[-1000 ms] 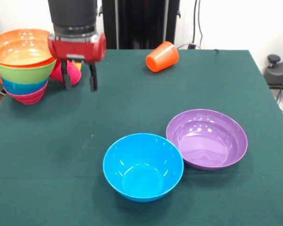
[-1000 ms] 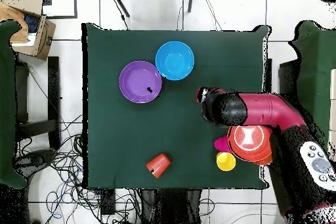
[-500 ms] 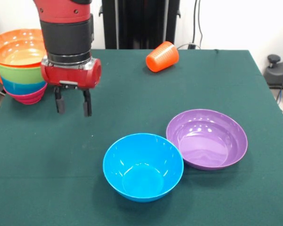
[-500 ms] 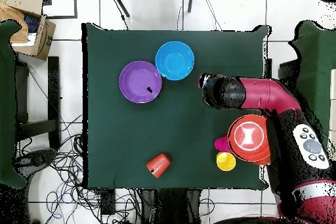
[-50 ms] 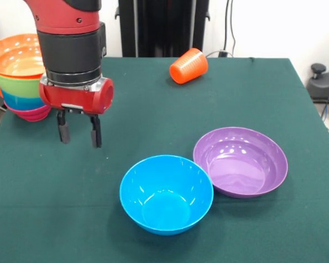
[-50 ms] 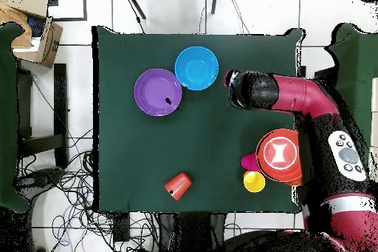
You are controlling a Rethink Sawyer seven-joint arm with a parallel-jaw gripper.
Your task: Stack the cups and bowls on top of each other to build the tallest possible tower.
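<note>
The gripper (image 5: 77,132) hangs at the left of the front view with its two fingers apart and nothing between them, above bare green table (image 5: 252,87). The tower (image 5: 23,76) stands at the upper left edge, orange bowl on top. The blue bowl (image 5: 166,194) sits at lower centre, touching the purple bowl (image 5: 240,161) on its right. An orange cup (image 5: 188,66) lies on its side at upper centre.
</note>
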